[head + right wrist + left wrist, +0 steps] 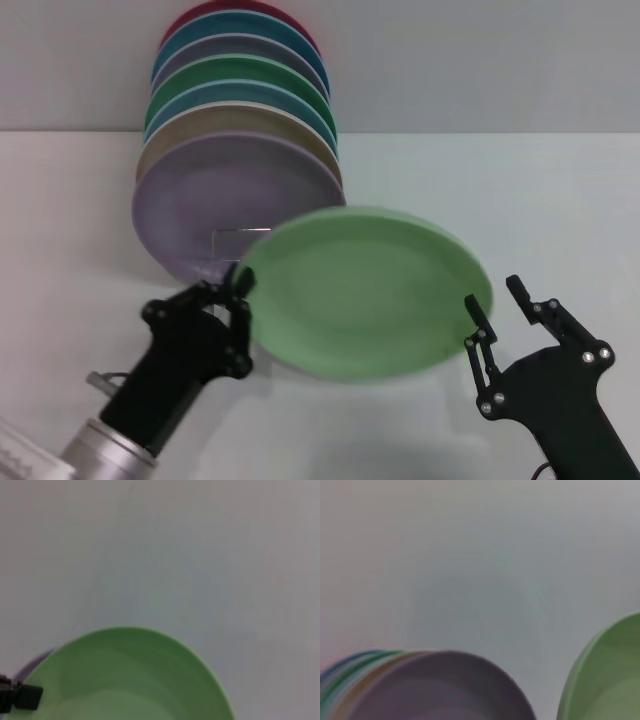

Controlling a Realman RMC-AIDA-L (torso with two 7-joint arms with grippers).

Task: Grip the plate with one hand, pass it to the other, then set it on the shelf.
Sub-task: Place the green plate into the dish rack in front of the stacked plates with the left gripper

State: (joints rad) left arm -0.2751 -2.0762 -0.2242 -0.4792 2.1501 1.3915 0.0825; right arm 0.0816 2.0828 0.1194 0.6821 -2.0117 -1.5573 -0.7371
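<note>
Head view: we read this as the handover step. The plate [365,292] is up off the table, tilted, face toward us, in front of the rack [240,238] stack. The left gripper [238,290] pinches the plate's left rim, fingers pressed onto the edge. The right gripper [497,305] sits at the plate's right rim with its fingers spread; the inner finger [481,322] is at or just beside the edge, the outer one apart from it. So the plate hangs from the left gripper only, in our judgement. Next move calls for the left gripper to carry the plate to a free slot. The rack is nearly hidden: only a wire loop shows in front of the lilac plate [200,215], with more coloured plates [240,90] standing behind it.

Left wrist view: we see the plate [612,680] edge on one side, the lilac plate [440,690] with the stack edges behind it. No fingers in view.

Right wrist view: the plate [130,680] fills the lower part; the left gripper [17,696] tip shows dark at the plate's far rim. A sliver of lilac behind. The right gripper's own fingers are not shown here.
</note>
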